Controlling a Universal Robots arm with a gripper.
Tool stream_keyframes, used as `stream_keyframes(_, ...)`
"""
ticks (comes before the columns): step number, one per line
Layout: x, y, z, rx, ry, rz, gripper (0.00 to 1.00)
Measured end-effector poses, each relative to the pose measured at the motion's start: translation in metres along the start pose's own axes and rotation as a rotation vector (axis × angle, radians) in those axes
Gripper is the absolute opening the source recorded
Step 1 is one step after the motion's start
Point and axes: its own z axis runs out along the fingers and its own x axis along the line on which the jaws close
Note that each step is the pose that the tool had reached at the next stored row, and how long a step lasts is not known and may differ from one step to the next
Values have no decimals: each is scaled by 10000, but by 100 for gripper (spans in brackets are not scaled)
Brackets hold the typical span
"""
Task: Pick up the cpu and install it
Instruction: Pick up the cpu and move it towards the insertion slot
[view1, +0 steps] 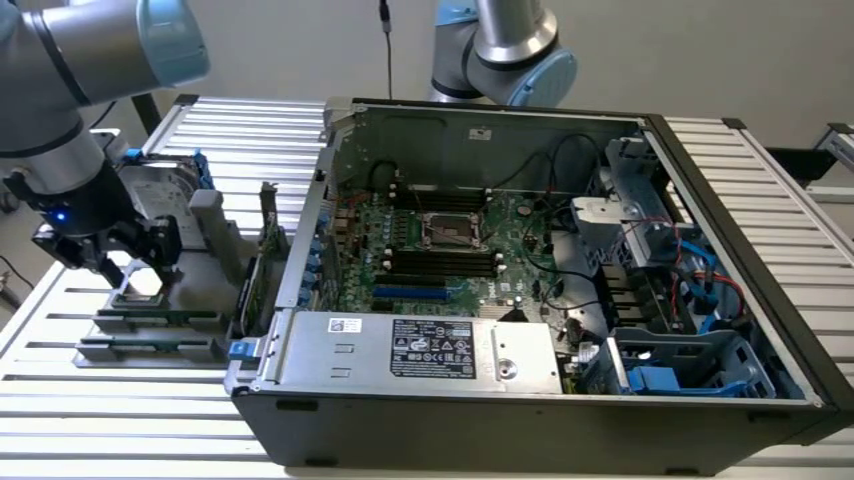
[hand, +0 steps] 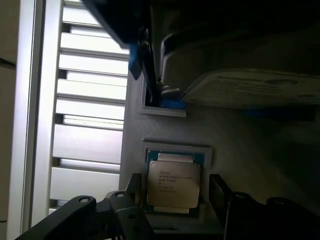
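- Bench (view1: 120, 420): ribbed aluminium slats, pale and glossy, carrying everything else.
- Open dark-grey steel computer case (view1: 534, 425): lies on its side with the panel off. Inside are bare sheet-metal walls, black and blue cables, and a silver power-supply box with a printed label.
- Robot arm (view1: 60, 120): smooth grey tube with pale-blue joint caps, reaching down at the exterior view's left, well apart from the case opening.
- Green motherboard (view1: 514, 225): flat circuit board with black memory slots. Its square metal-framed socket (view1: 451, 232) looks empty, so I judge nothing is installed yet.
- Matte grey moulded parts fixture (view1: 200, 290): sits on the bench beside the case. It has a dull, plastic-looking surface with shaped recesses.
- Grey hard drive in a blue bracket (view1: 154, 195): stands at the fixture's far side, untouched.
- Black two-fingered gripper (hand: 175, 191): jaws spread wide and holding nothing. In the wrist view its blocky dark fingers (hand: 219, 187) straddle the chip, one on each side, with a sliver of gap showing at both.
- The cpu (hand: 173, 183): small flat square with a brushed silvery lid, fine dark print and a greenish rim. It lies flat in its square recess in the fixture, directly under the gripper (view1: 134, 268).

Progress: the gripper is lined up over the chip, but the grasp is not made. By my reading, both pick-up and install remain to be done.
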Motion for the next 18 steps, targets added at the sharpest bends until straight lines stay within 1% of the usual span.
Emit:
stream_keyframes(13, -2, -1, 27, 2, -1, 118, 65)
stream_keyframes(18, -4, -1, 30, -2, 49, 226, 65)
